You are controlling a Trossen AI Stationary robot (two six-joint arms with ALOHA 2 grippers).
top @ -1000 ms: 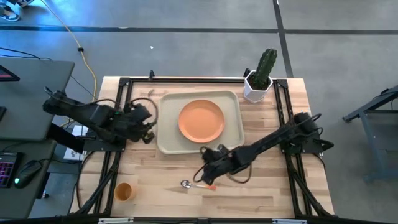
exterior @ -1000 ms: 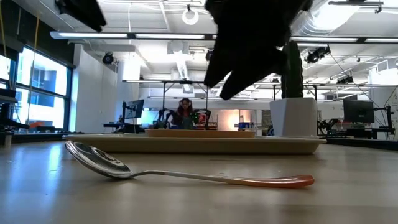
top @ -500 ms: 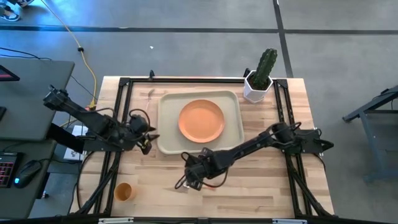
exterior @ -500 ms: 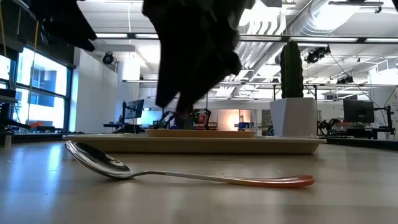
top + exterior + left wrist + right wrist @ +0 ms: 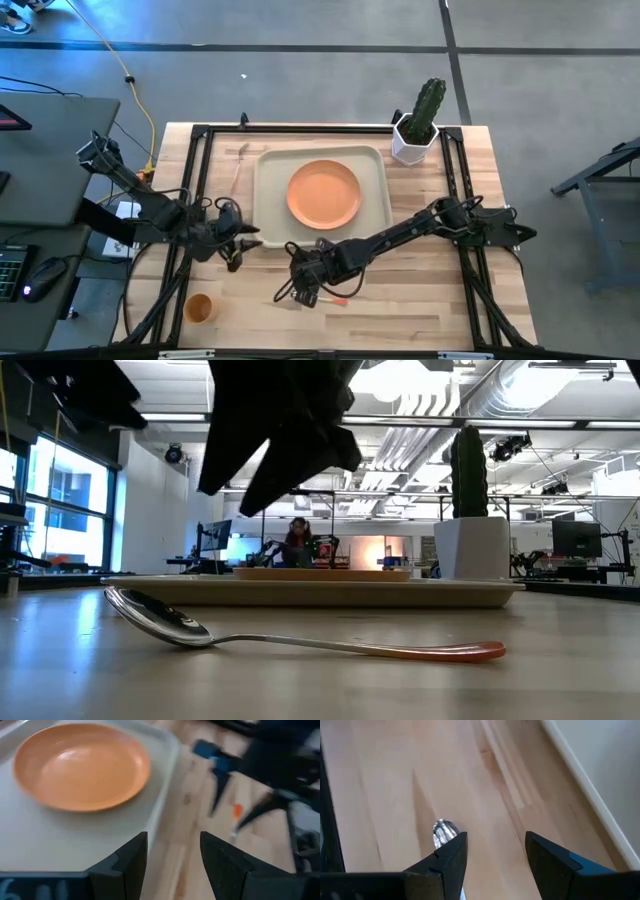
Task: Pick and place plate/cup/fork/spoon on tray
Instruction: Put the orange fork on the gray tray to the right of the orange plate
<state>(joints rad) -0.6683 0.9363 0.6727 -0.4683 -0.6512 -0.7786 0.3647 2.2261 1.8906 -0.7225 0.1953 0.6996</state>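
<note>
The orange plate (image 5: 323,193) lies in the cream tray (image 5: 268,225) at the table's middle. It also shows in the left wrist view (image 5: 82,765). The spoon (image 5: 300,643) lies flat on the wood near the tray, bowl (image 5: 444,831) toward the table's left, orange handle end (image 5: 470,652) toward the right. My right gripper (image 5: 297,287) hangs open above the spoon's bowl end, clear of it. My left gripper (image 5: 243,244) is open and empty by the tray's near left corner. The orange cup (image 5: 199,307) stands at the near left. A thin fork-like thing (image 5: 237,172) lies left of the tray.
A white pot with a green cactus (image 5: 418,125) stands at the far right corner. The tray's rim (image 5: 600,785) runs close beside my right gripper. Bare wood lies along the near edge between the cup and the spoon, and to the right of the spoon.
My right gripper has gone toward the table's left and a little toward the near edge, from over the spoon's handle to over its bowl end. My left gripper has gone toward the near edge along the tray's left side. The spoon has stayed still.
</note>
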